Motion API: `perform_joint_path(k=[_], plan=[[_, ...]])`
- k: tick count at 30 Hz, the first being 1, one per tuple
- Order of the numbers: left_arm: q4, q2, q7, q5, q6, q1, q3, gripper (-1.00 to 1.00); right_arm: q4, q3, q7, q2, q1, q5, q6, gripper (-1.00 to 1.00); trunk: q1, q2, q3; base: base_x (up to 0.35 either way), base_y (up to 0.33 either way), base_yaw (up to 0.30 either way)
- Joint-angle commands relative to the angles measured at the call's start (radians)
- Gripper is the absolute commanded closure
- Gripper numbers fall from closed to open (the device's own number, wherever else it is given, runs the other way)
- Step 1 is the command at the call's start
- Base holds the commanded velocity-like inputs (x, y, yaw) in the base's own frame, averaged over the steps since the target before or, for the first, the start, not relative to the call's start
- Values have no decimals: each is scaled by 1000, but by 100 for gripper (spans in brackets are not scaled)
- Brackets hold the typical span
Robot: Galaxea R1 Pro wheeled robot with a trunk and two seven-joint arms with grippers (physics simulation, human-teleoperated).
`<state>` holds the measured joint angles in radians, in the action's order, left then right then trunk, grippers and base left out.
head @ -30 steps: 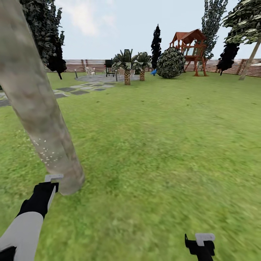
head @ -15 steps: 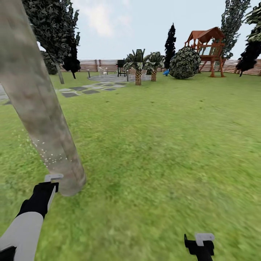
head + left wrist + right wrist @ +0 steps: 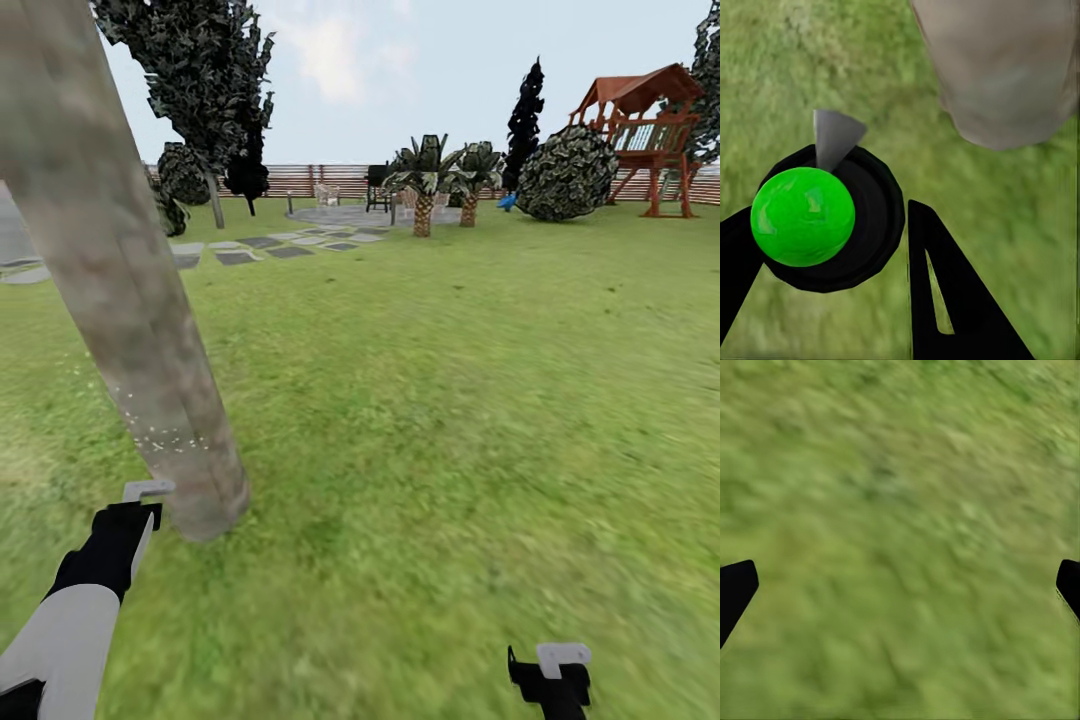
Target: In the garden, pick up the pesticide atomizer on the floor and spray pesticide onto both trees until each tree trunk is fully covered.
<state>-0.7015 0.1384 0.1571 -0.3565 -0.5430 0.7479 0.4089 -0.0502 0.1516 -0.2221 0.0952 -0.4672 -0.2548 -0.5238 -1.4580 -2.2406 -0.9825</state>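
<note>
- My left gripper (image 3: 832,247) is clamped on the pesticide atomizer (image 3: 804,216); I aim its nozzle squarely at the tree trunk (image 3: 130,310).
- My right gripper (image 3: 900,585) hangs with fingers apart over grass (image 3: 450,400).

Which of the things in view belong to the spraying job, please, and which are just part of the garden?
Job:
- tree trunk, speckled white low down
- sprayer, green-topped, held in the left pincer

Garden only:
- play tower
- round bush
- small palms
- paving stones
- fence
</note>
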Motion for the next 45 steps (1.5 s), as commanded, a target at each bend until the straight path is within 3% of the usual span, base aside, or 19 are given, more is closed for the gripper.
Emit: perform_joint_path(k=[1,14,36,45], plan=[[-1,0,1,-2,-5,1,1,100,1,7,-3,0,-1,-11,-3,-100,0,0,-1,208,-225,51],[-2,0,1,-2,-5,1,1,100,1,6,-3,0,-1,-11,-3,-100,0,0,-1,207,-225,24],[-2,1,0,4,-8,1,5,100,1,6,-2,-2,-1,-12,-3,-100,0,0,-1,173,-229,271],[-50,10,-17,7,-26,16,0,100,1,6,-2,-2,-1,-12,-2,-100,0,0,-1,3,-275,275]])
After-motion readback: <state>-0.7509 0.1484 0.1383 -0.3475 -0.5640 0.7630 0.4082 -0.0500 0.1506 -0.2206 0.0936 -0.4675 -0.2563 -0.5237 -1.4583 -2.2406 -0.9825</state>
